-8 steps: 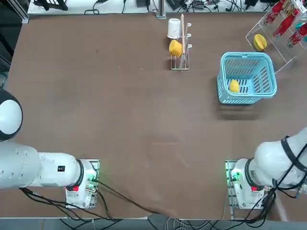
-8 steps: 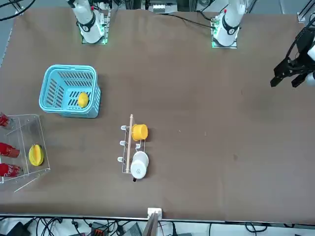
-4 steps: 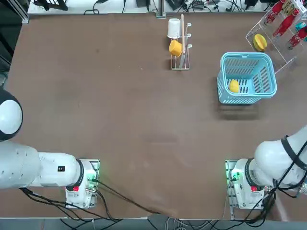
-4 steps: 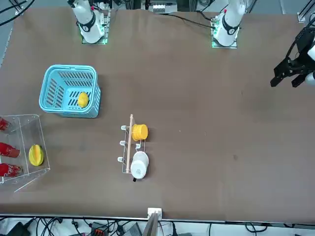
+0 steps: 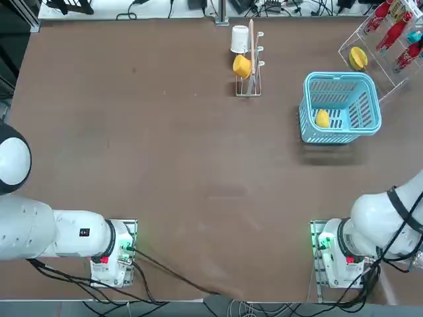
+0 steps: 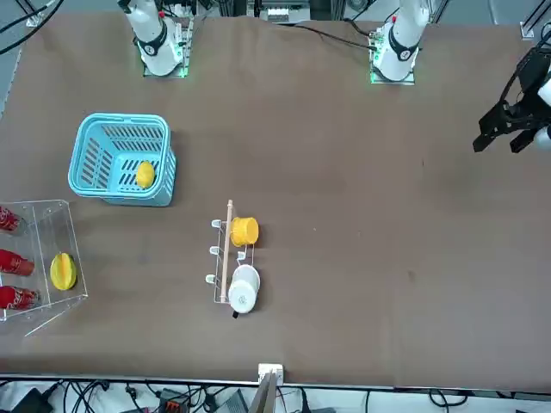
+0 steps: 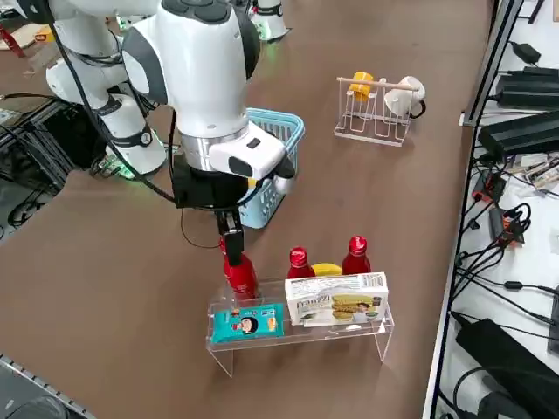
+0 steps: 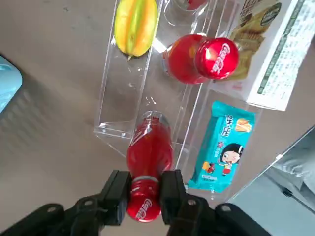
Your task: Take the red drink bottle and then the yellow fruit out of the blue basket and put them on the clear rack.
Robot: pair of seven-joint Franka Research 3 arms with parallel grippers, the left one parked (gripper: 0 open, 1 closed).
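My right gripper [image 7: 230,234] is shut on the cap end of the red drink bottle [image 7: 239,274], holding it upright at the end of the clear rack [image 7: 297,337] nearest the robot. In the wrist view the fingers [image 8: 117,191] clamp the bottle's neck [image 8: 149,147], and its base is over the rack's edge [image 8: 114,129]. Whether it rests on the shelf I cannot tell. The yellow fruit [image 5: 322,119] lies inside the blue basket [image 5: 340,77], also visible in the front view as the fruit [image 6: 145,175] in the basket [image 6: 120,118].
On the rack stand two other red bottles [image 7: 298,263] [image 7: 355,256], a larger yellow fruit [image 8: 136,24], a cracker box [image 7: 336,298] and a teal snack packet [image 7: 246,324]. A peg stand [image 5: 250,59] holds a yellow cup [image 5: 242,66] and a white cup [image 5: 239,38].
The held red bottle has shifted slightly at the rack's near end, a little downward. The gripper stays shut. Basket and fruit have not moved.
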